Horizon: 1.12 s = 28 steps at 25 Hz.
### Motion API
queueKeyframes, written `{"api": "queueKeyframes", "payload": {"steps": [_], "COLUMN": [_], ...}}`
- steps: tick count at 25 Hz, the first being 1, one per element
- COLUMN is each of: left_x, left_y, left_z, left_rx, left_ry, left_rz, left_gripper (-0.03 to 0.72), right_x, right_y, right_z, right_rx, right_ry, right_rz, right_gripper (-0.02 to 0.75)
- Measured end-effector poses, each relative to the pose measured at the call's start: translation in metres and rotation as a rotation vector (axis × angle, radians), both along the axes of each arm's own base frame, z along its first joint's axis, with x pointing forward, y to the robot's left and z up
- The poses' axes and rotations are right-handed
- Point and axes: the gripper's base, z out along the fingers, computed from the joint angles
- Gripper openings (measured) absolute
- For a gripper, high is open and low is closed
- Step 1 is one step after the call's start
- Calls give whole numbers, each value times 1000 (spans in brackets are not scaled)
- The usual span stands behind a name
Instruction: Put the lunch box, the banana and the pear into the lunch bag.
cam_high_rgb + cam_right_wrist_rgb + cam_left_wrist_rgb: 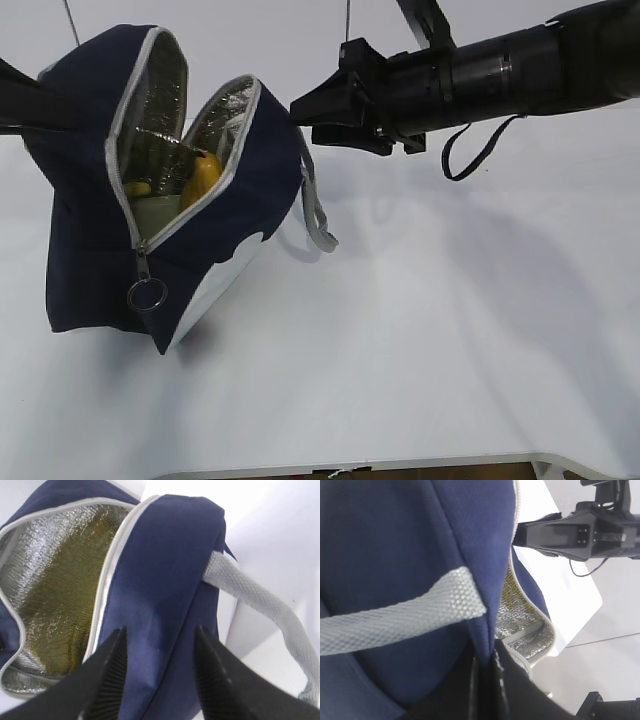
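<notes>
Left tool (485, 680) sits at the bottom of its wrist view with its dark fingers pressed together on the navy fabric of the lunch bag (90, 220), pinching the wall just under a grey webbing handle (395, 617). Right tool (160, 670) has its two ribbed black fingers (112, 675) apart, hovering over the bag's blue side panel without visibly closing on it; in the exterior view it hangs at two o'clock from the bag, near the top edge. From there outward, the bag is tilted, its zipper open and the silver foil lining (55, 585) showing. Inside, a yellow fruit (200, 178) stands against the lining, though which fruit it is cannot be told, and the pale green lid of the lunch box (158, 212) lies just below it. The zipper's ring pull (147, 294) dangles at six o'clock, above the white desk (420, 340).
</notes>
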Motion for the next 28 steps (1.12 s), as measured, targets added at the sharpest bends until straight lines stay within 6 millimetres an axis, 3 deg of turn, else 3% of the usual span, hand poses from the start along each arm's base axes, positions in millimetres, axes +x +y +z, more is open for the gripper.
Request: {"api": "queueKeyframes", "payload": {"steps": [10,20,22,28], "left_x": [0,0,1,1], "left_y": [0,0,0,1], "left_z": [0,0,0,0], "left_rx": [1,2,3,6], "left_ry": [-1,-2,-4,-8], "left_rz": [2,5,9,13], "left_gripper": [-15,-15,-15,-15], "right_x": [4,8,9,9], "right_y": [3,10,10,10], "right_z": [-5,-26,-26,-27], "right_rx": [-3,80,83,74], "right_ry": [-17,71,71,43], "right_rz": [25,53,54,66], "right_gripper": [368,357,312,80]}}
